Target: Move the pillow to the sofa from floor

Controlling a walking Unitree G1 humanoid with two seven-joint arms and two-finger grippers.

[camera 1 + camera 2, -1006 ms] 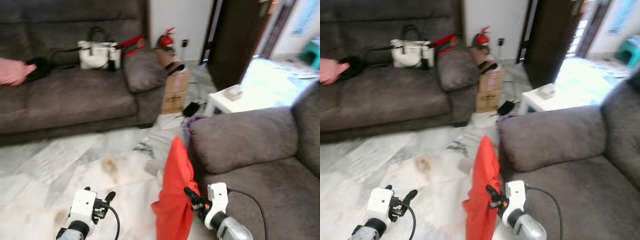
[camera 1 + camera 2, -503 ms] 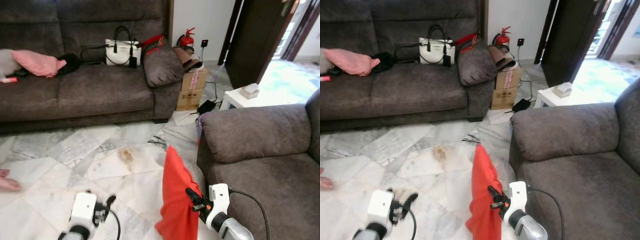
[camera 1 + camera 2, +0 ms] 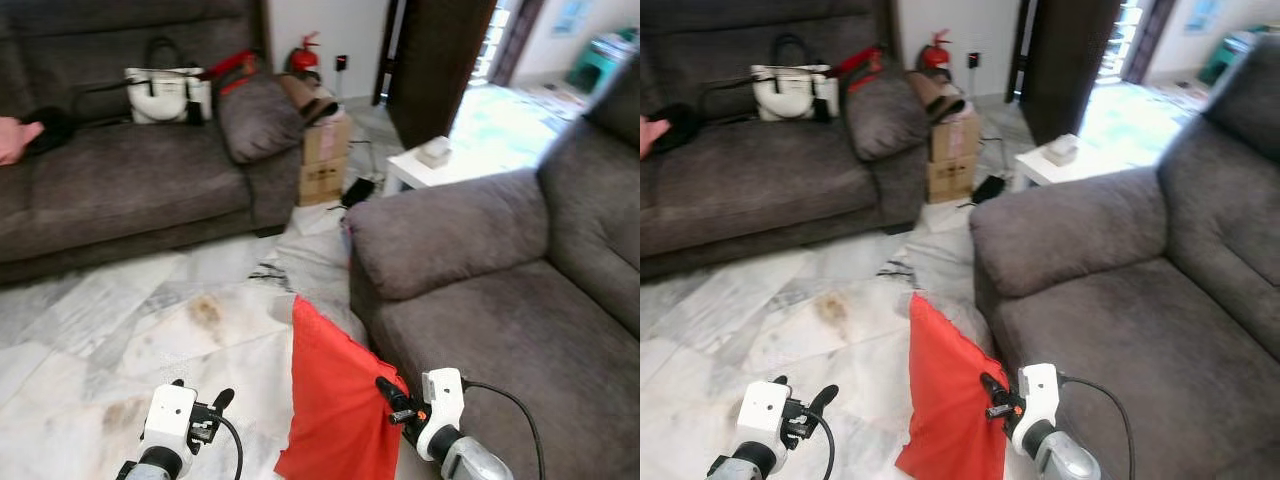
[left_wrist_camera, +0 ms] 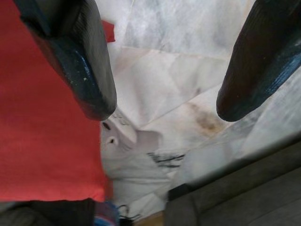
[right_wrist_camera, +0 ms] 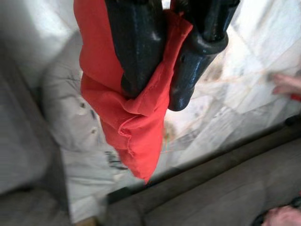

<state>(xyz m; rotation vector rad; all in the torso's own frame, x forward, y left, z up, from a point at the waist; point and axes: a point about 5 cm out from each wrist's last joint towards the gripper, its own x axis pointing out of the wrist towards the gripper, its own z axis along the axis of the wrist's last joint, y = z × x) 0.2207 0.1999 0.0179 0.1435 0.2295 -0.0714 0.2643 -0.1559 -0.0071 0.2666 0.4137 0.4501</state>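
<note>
Right jaws (image 3: 392, 398) are clamped onto the edge of the red pillow (image 3: 335, 410). In the right wrist view you can see a fold of red cloth bunched between the two black fingers (image 5: 136, 47), with the rest drooping down past the tips. So the pillow is off the marble floor (image 3: 120, 320) now, hanging from the jaws and spreading out to their left, with the grey sofa (image 3: 500, 300) sitting right beside them on the other side, seat cushion just past the wrist. Left jaws (image 3: 205, 412) are spread wide with nothing in them, pointed at the floor, and the red fabric shows just off to one side of them in the left wrist view. Going by how it hangs, I'd say this thing is really light and floppy, more like a flat cover than a stuffed cushion: it drapes in a sheet and one corner sticks up above the grip. No worry about crushing it, but a pinch on a thin hem like this could slide out if it gets swung fast. A bite deeper into the body, with more cloth gathered between the fingers, would probably feel safer. It'll likely flop wherever gravity takes it when let go, so it should be well over the seat first.
</note>
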